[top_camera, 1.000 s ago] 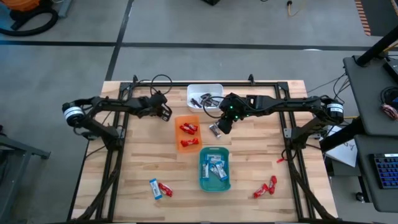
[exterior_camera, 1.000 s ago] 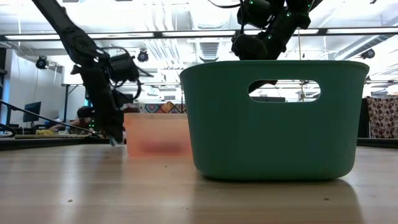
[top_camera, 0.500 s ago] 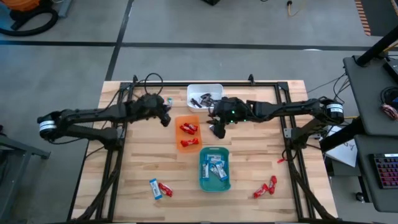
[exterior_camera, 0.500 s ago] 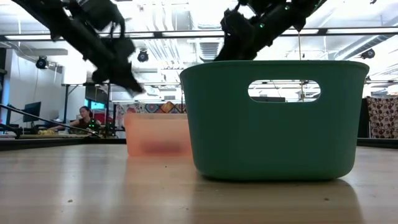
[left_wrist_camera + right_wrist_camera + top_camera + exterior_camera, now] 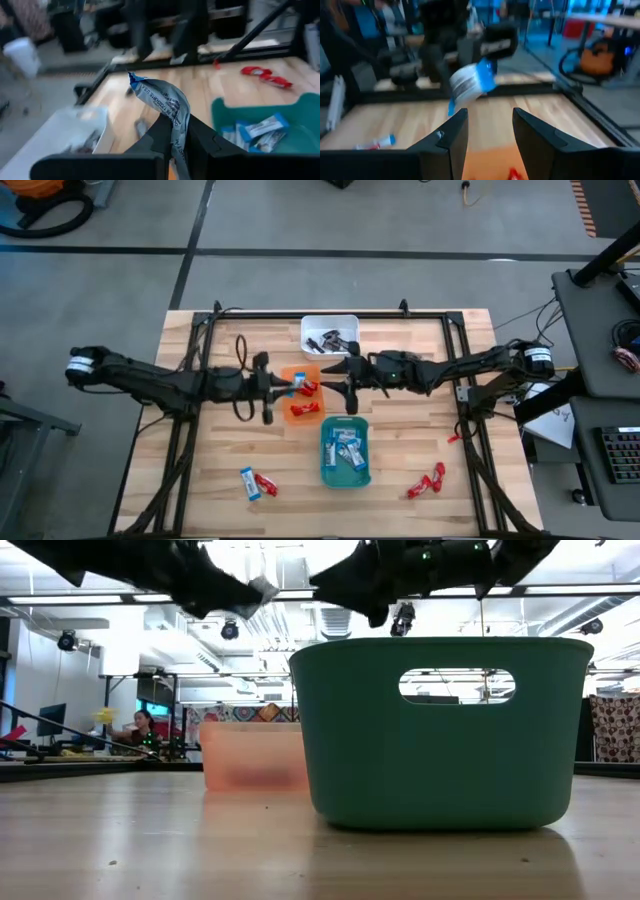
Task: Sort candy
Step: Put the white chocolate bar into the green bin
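Your high view is evenly lit, with soft shadows on the table (image 5: 220,470). In the low view, bright ceiling lights behind silhouette both arms and glare off the tabletop. Both wrist views are smeared; only the left one's blue-and-white candy (image 5: 165,102) reads sharply.

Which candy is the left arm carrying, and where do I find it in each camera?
High view: blue-and-white candy in the left gripper, over the orange tray.
Low view: probably the pale scrap at top, left of centre; hard to tell.
Left wrist view: centre, pinched between the fingers.
Right wrist view: centre, held up ahead.
Shared landmark: the teal tray, in the high, low and left wrist views.
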`<state>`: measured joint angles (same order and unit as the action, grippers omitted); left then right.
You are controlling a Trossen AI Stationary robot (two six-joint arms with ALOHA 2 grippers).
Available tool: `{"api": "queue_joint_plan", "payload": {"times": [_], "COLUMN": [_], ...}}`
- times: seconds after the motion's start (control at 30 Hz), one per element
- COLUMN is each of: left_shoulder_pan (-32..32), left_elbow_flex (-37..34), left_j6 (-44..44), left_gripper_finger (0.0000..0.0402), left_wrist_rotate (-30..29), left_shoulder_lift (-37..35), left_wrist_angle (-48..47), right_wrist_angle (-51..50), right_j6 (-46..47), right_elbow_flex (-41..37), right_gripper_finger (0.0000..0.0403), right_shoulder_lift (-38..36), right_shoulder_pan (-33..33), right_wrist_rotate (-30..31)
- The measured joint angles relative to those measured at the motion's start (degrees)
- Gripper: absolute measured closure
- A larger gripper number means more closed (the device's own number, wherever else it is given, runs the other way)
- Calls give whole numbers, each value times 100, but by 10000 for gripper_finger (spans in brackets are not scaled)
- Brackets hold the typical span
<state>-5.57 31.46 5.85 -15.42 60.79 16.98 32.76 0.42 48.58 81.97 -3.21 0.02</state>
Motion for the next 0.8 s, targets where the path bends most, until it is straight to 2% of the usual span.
{"api": "queue_joint_plan", "payload": {"times": [0.17, 0.5, 0.8], "left_shoulder_pan": [-191, -191, -191], "left_elbow_flex": [6, 74, 74], "left_j6": [383, 481, 584], "left_gripper_finger": [384, 384, 384], "left_wrist_rotate": [-4, -4, -3], "left_shoulder_lift": [376, 1198, 1758], "left_wrist_angle": [673, 1844, 3012], "right_wrist_angle": [346, 555, 527], "right_j6": [285, 614, 723], "right_elbow_flex": [-55, -59, -59], "right_gripper_finger": [249, 174, 178], "right_shoulder_lift": [0, 0, 0], "right_shoulder_pan": [75, 110, 110], "right_wrist_rotate": [-159, -169, -154]}}
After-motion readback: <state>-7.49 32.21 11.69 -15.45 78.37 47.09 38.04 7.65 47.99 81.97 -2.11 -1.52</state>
